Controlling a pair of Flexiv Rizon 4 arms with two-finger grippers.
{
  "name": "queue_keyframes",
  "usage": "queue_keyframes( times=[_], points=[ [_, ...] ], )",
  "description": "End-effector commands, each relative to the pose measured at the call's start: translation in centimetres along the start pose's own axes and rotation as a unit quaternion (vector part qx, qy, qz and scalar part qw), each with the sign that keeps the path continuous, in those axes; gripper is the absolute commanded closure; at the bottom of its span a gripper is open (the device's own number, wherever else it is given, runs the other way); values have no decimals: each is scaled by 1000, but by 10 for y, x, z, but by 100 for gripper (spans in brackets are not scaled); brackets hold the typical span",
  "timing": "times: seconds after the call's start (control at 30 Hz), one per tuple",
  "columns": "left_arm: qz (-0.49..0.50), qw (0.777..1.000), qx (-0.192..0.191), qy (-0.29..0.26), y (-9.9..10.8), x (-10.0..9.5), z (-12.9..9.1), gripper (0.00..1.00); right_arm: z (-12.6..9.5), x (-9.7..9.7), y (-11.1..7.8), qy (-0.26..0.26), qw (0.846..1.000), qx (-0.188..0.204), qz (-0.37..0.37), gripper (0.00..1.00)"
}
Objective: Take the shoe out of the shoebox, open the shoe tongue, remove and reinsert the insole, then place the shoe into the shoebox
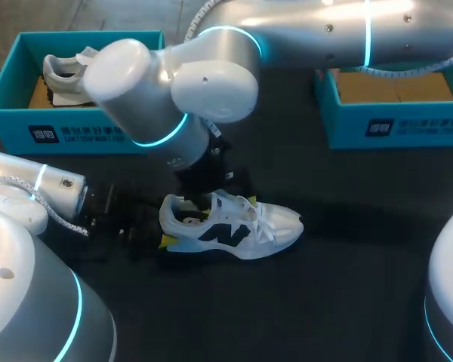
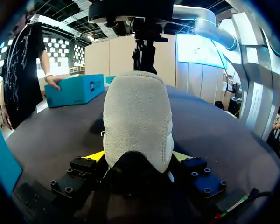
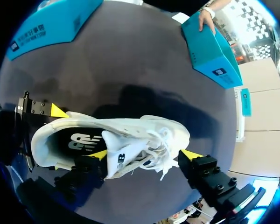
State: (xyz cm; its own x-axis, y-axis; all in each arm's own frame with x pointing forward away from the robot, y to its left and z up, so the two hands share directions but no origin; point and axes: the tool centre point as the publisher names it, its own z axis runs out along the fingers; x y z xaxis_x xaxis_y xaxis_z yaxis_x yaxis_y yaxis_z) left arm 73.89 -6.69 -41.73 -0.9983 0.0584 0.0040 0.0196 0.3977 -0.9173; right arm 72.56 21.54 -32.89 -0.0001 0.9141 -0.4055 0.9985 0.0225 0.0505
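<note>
A white sneaker with dark side lettering lies on the black table, toe to the right. My left gripper comes in low from the left and is shut on its heel. In the left wrist view the grey heel fills the gap between both yellow tips. My right gripper hangs over the shoe's mouth, open. One of its fingertips rests by the raised tongue; the other stands just off the laces. The dark insole shows inside the shoe.
A teal shoebox at the back left holds a second shoe. Another teal box sits at the back right, and a person's hand rests on it. My right arm's bulky elbow hangs over the table's middle.
</note>
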Motion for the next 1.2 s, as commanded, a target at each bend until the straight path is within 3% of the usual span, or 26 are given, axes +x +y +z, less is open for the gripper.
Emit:
queue_keyframes(
  times=[0.03, 0.13, 0.3, 0.47, 0.57, 0.6, 0.63, 1.2],
  points=[
    [0, 1000, 0, -1, 3, 3, 4, 100, -1, -9, -4, 7, 996, -3, 92, 45],
    [0, 1000, 0, -1, 3, 3, 4, 100, 0, -13, -3, 11, 995, -3, 99, 54],
    [0, 1000, 0, -1, 3, 3, 4, 100, 1, -19, -3, 21, 994, -2, 110, 56],
    [0, 1000, 0, -1, 3, 3, 4, 100, 3, -25, -3, 39, 992, -1, 119, 69],
    [0, 1000, 0, -1, 3, 3, 4, 100, 3, -28, -3, 49, 991, -3, 122, 88],
    [0, 1000, 0, -1, 3, 3, 4, 100, 3, -28, -3, 52, 991, -3, 123, 98],
    [0, 1000, 0, -1, 3, 3, 4, 100, 3, -29, -3, 55, 991, -4, 124, 100],
    [0, 1000, 0, -1, 3, 3, 4, 100, 19, -67, -3, 115, 984, -19, 138, 100]
  ],
)
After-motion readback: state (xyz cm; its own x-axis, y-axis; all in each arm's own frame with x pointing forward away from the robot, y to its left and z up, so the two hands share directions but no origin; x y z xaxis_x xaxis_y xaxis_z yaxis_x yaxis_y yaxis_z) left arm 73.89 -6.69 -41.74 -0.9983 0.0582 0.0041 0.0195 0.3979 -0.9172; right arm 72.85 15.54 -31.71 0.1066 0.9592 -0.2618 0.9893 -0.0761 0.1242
